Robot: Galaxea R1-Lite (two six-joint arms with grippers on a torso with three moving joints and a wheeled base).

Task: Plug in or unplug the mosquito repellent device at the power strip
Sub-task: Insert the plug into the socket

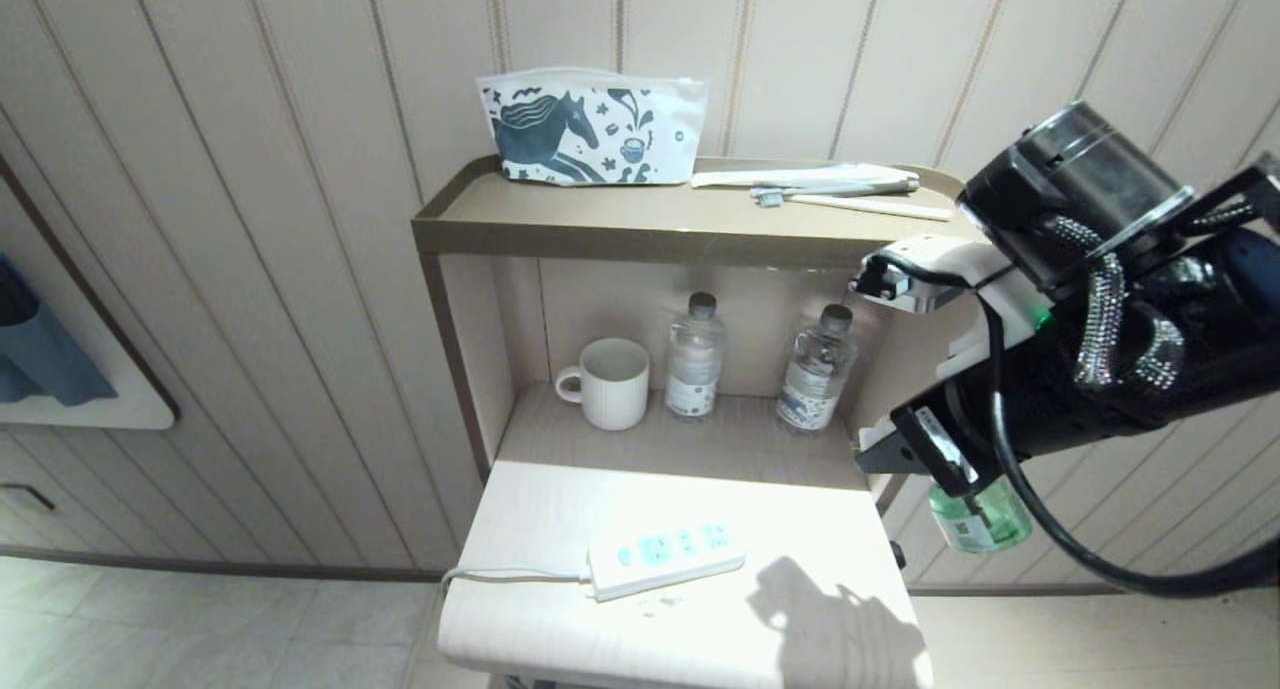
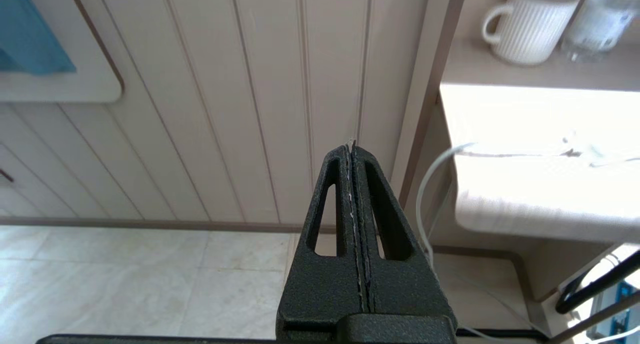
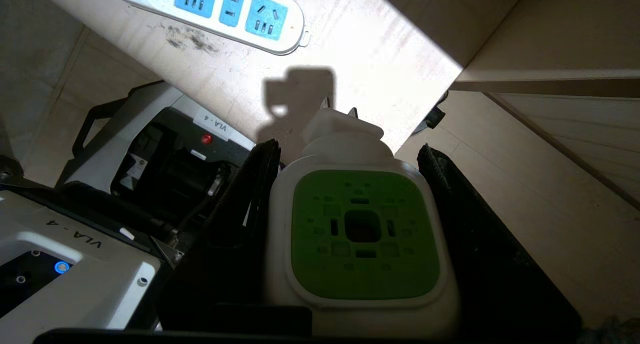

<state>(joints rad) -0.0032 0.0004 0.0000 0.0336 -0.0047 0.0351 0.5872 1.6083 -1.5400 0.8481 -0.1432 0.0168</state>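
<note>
While right pincer (image 3: pixel 350 224) grips 1 repellent device (image 3: pixel 365 234) (unplugged), 1 power strip (image 1: pixel 666 557), 2 bottles (image 1: pixel 695 369).

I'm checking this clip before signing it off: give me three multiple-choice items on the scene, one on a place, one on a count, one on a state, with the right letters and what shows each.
1. Where does the power strip lie?
A. On the top shelf beside the pouch
B. On the pale table top in front of the shelf niche
C. On the floor

2. How many clear water bottles stand in the niche beside the mug?
A. One
B. Two
C. Three

3. What state is the mosquito repellent device in?
A. Plugged into the strip
B. Lying loose on the table
C. Held in the right gripper, away from the strip

Answers:
1 B, the head view shows it flat on the table, its cord running off the left edge.
2 B, two capped bottles stand right of the mug.
3 C, the right wrist view shows black fingers on both sides of its white head, and the strip's sockets are empty.
</note>
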